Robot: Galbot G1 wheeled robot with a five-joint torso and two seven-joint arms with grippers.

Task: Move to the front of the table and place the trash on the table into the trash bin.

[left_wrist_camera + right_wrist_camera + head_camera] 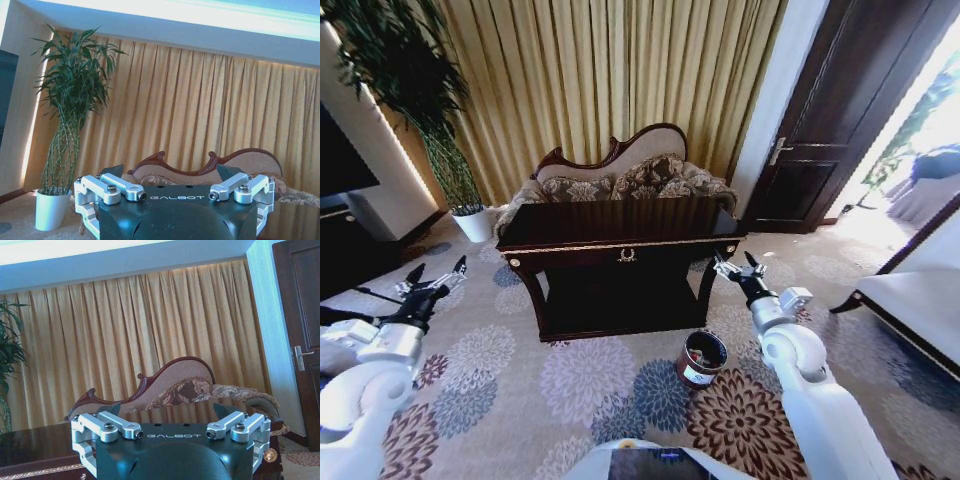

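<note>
The counter [620, 235] is dark glossy brown with gold trim and a gold emblem at its front. Just left of the right end effector [738, 267] and below it, the bin [701, 359] is reddish-brown with a black rim and a white label. The carpet [580, 385] is beige with flower medallions in blue, white and maroon. Curtains [610, 80] are golden yellow. The sofa [620, 180] is floral brown with a dark red-brown frame. The plant pot [473, 224] is white, the door [840, 110] dark brown.

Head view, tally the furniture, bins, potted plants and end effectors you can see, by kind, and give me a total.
Console table: 1
Chaise sofa: 1
White upholstered seat: 1
Dark cabinet: 1
Trash bin: 1
Potted plant: 1
End effectors: 2, left end effector and right end effector, both open
Total: 8
</note>
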